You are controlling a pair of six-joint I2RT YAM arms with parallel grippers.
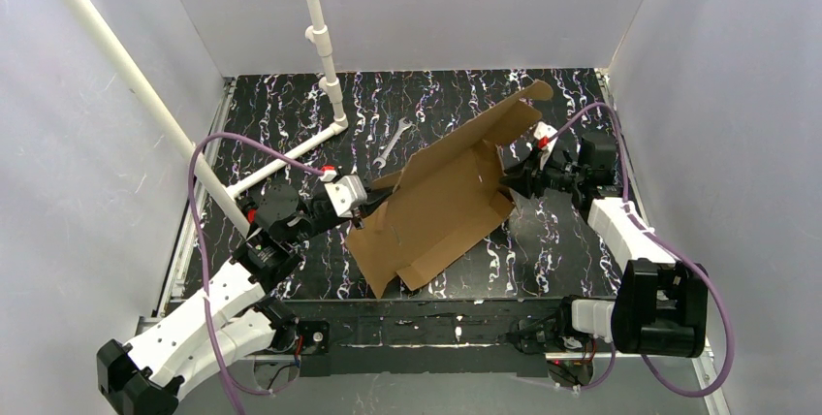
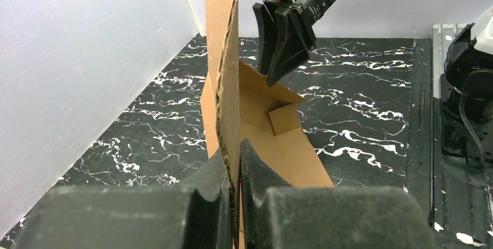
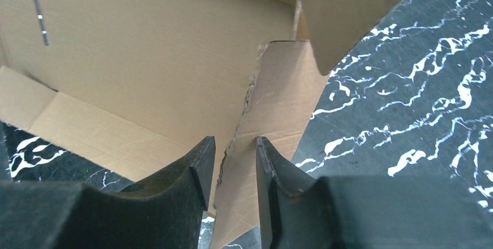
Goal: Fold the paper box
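Top view: paper box (image 1: 441,197) partly folded, tilted up over tabletop (image 1: 553,250) middle, an arm at each end; wrench (image 1: 391,142) lies beyond it. Left wrist: left gripper (image 2: 234,151) clamped on upright cardboard edge. Right wrist: right gripper (image 3: 232,150) slightly apart, flap's ragged edge between, gap showing.

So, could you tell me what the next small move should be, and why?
Probably close the right gripper on the flap lying between its fingers, which seem not clamped. The left gripper pinches the paper box at the opposite edge, so a second hold would let the side be folded.
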